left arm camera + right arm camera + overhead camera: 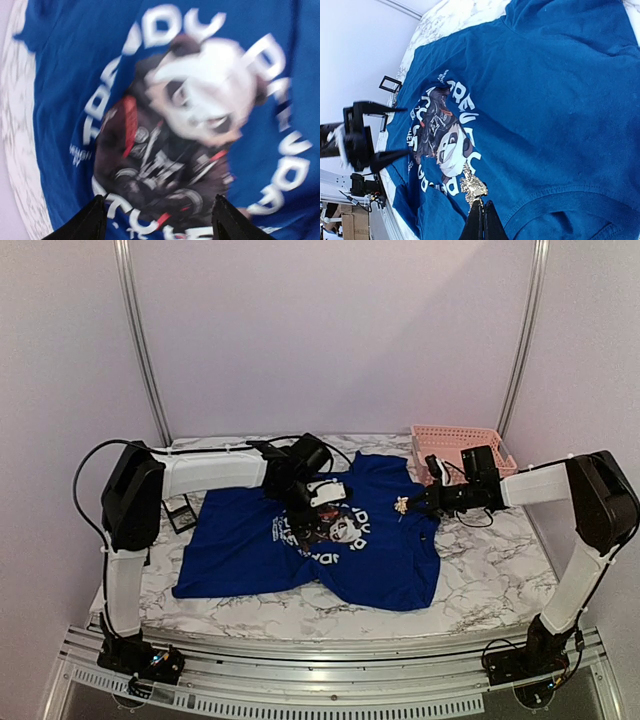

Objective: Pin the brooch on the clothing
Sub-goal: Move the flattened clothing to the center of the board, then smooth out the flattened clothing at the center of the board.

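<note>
The clothing (240,550), a royal-blue T-shirt, lies spread flat on the marble table, its round panda print (335,530) facing up. My left gripper (318,525) hovers just above that print. In the left wrist view its fingers (95,217) stand wide apart over the panda picture (190,125), with nothing between them. My right gripper (412,504) is above the shirt's right chest, shut on the small pale gold brooch (401,506). In the right wrist view the brooch (472,186) sticks out from the shut tips (481,210), above the blue cloth (545,100) beside the print.
A pink slatted basket (455,445) stands at the back right, with a black cable beside it. A small black square object (181,515) lies left of the shirt. Bare marble table (490,570) shows to the right and front. Metal posts rise at the back corners.
</note>
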Robot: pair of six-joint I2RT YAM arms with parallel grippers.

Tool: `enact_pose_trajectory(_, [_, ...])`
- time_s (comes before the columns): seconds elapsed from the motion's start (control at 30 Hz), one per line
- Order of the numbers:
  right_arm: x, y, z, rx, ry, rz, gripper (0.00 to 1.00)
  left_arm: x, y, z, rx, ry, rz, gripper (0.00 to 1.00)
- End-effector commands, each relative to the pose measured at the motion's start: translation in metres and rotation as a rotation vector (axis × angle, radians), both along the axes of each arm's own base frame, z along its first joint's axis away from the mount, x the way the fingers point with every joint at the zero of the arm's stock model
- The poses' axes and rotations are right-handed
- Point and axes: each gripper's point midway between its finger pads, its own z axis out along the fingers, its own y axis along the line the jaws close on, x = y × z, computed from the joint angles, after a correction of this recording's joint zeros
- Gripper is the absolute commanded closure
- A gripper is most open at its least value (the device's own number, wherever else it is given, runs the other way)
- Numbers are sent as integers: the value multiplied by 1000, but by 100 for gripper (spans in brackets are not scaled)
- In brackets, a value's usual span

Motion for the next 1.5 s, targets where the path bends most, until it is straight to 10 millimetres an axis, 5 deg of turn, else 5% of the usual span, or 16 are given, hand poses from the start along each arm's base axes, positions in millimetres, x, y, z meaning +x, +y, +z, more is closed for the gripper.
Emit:
enact_pose_trajectory(0.0, [-8, -11, 20, -34, -47, -22, 100, -65, -70, 20, -87, 136, -148, 33])
enact_pose_trajectory(0.13, [-13, -14, 29, -45, -64, -32, 100, -75, -86, 1, -94, 289, -79, 45])
enact_pose_trajectory(0.6, [-17, -18, 36, -78, -92, -24, 100, -88, -85, -40, -19, 390, -40, 40])
enact_pose_trajectory(0.77, [-21, -21, 34, -89, -95, -26, 100, -97, -85, -27, -48, 430, -35, 56])
enact_pose_trajectory(1.07, [-21, -22, 38, -94, -111, -30, 100, -113, -79, -25, -41, 502, -45, 66])
enact_pose_trajectory(1.27, [-23, -23, 41, -97, -121, -33, 100, -116, -86, -15, -77, 506, -65, 100])
enact_pose_trajectory(1.47, [-24, -23, 42, -97, -121, -32, 100, -125, -90, 14, -131, 500, -121, 100])
